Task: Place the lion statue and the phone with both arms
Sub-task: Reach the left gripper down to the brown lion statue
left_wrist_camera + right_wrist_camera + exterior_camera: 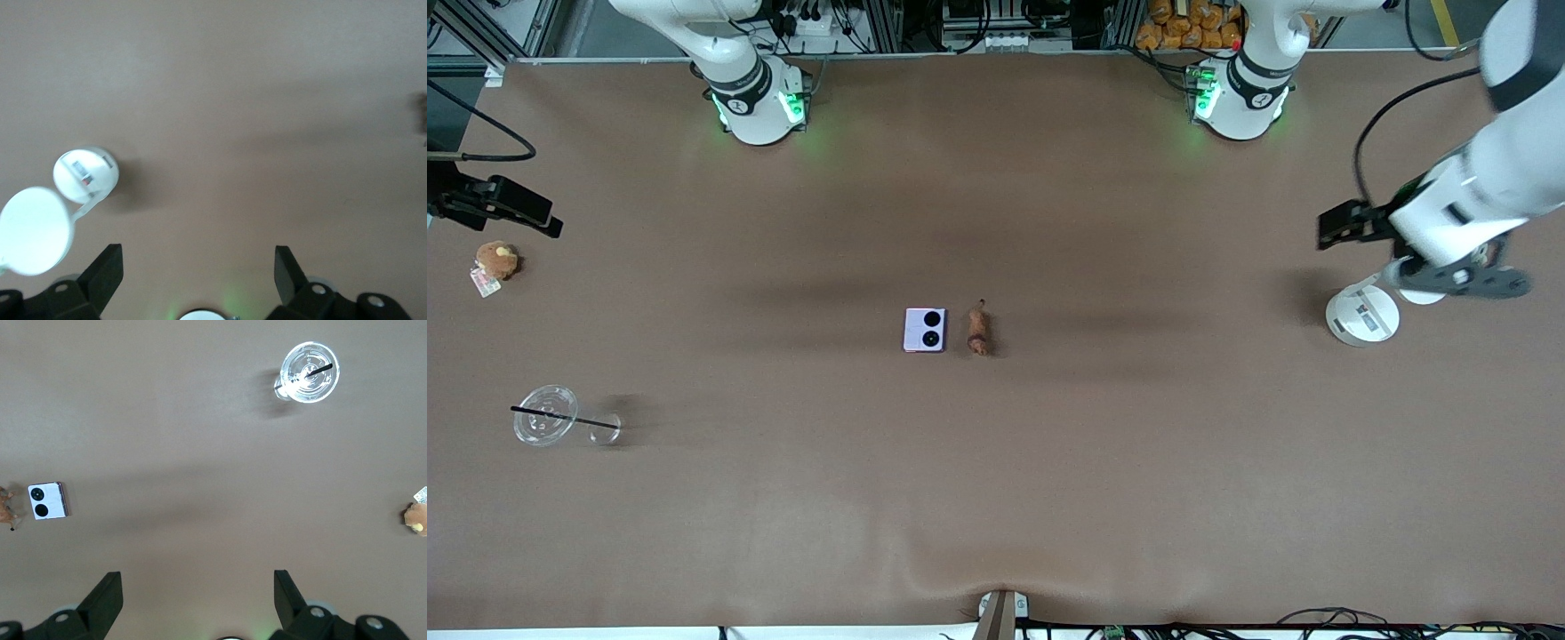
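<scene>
The phone (924, 330), pale lilac-white with two black circles, lies flat at the middle of the table. The lion statue (978, 332), small and reddish-brown, lies right beside it toward the left arm's end. Both also show in the right wrist view, the phone (48, 501) and the lion statue (7, 510) at the picture's edge. My left gripper (199, 267) is open and empty, up in the air over the white lamp (1362, 316) at the left arm's end (1458, 280). My right gripper (198, 587) is open and empty, high over the right arm's end (480, 206), above the plush toy.
A round tan plush toy (496, 260) with a tag sits at the right arm's end. A clear plastic cup (545, 414) with a black straw lies nearer the front camera. The lamp's round base (85, 175) and head (33, 230) show in the left wrist view.
</scene>
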`<state>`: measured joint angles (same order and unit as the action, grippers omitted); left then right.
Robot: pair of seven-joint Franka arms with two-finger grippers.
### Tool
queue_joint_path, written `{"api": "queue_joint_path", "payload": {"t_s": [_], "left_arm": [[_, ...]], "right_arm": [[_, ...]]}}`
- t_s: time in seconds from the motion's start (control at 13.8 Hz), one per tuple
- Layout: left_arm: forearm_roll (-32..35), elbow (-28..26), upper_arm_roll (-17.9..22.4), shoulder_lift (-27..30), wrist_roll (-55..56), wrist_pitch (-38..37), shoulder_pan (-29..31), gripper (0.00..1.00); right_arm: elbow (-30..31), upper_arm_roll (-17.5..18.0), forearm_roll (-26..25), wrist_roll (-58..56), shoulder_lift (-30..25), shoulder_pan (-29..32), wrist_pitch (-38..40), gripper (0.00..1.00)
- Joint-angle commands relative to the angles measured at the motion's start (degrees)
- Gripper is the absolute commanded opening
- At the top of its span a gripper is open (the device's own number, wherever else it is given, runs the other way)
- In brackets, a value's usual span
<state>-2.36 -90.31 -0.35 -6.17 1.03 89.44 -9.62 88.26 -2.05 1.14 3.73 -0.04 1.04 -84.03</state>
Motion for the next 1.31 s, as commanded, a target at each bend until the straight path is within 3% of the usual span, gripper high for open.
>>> {"api": "queue_joint_path", "payload": {"t_s": [0.0,0.36,0.73,1.24], "left_arm": [[-1.2,2.2,0.3,-3.4,1.4,2.8,-4.0,1.0],[-3.1,4.9,0.3,-9.7,17.5,8.8,-13.6,1.0],[-3.1,4.9,0.3,-15.4,25.0,18.8,-23.1,1.0],[-2.8,6.8,0.3,-26.7,36.6,29.8,-30.1,1.0]], "right_arm": [[0.5,1.1,-0.4,-0.1,0.1,1.2,0.3,1.0],[0.6,1.1,-0.4,0.0,0.2,1.1,0.2,1.0],[1.1,1.2,-0.4,0.0,0.2,1.1,-0.1,1.0],[1.1,1.2,-0.3,0.0,0.7,1.1,-0.3,1.0]]}}
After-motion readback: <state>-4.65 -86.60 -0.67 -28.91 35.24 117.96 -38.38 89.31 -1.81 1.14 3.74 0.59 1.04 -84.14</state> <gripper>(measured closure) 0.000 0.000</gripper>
